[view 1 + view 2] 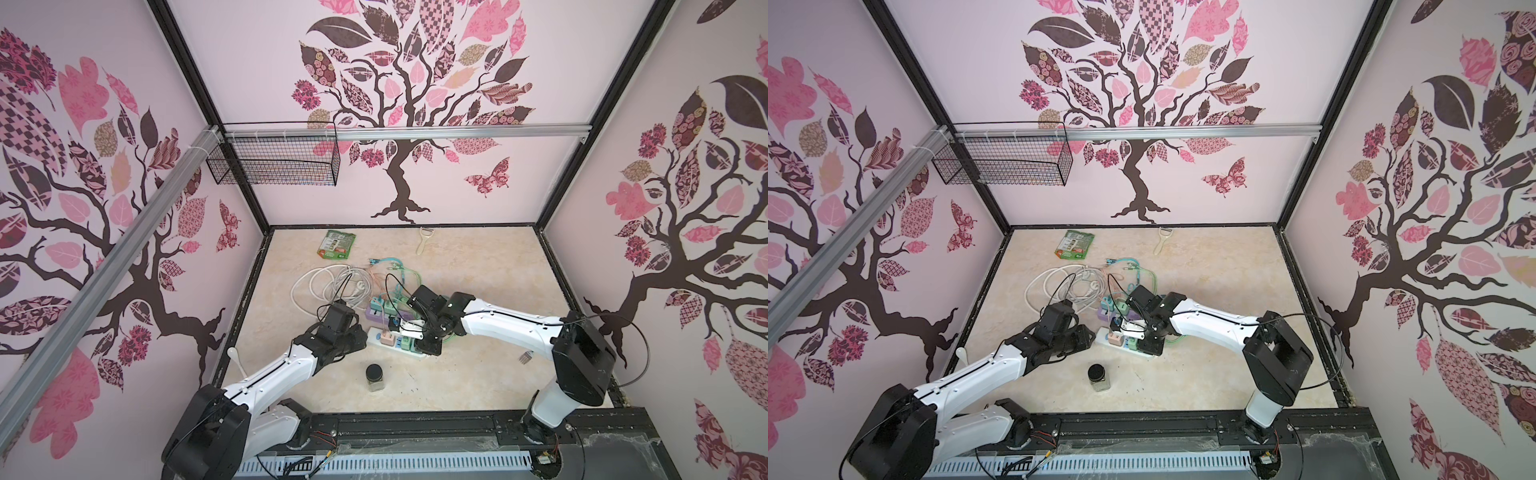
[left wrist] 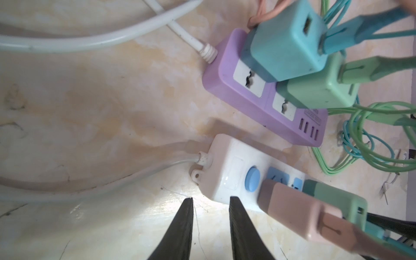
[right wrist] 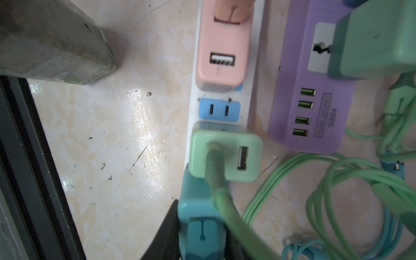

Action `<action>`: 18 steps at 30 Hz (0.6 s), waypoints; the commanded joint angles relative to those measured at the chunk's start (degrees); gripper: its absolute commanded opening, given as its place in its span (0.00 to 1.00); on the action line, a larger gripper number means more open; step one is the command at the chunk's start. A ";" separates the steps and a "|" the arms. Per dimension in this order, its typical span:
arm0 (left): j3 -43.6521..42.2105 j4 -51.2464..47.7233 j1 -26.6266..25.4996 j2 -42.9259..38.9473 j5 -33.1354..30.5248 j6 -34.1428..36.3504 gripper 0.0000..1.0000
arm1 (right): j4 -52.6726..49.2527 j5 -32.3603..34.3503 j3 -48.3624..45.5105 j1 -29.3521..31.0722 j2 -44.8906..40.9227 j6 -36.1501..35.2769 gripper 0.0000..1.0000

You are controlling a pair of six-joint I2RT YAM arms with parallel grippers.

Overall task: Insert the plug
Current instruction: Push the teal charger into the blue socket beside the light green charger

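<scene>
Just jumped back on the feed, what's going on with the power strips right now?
The right gripper is shut on a teal adapter at the end of the white power strip away from its switch, right beside a plugged-in green adapter. I cannot tell whether the teal one is fully seated. The left gripper hovers open and empty near the strip's switch end. A blue two-pin socket is free between the green adapter and a pink adapter.
</scene>
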 commanded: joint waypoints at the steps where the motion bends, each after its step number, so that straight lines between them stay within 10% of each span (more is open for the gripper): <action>1: 2.91 -0.35 0.39 2.68 0.15 2.98 0.30 | -0.01 0.94 -1.79 0.59 -1.78 1.68 0.25; 18: 4.78 2.63 0.83 12.65 2.65 4.50 0.23 | 3.05 3.17 -5.16 0.55 -3.38 4.70 0.26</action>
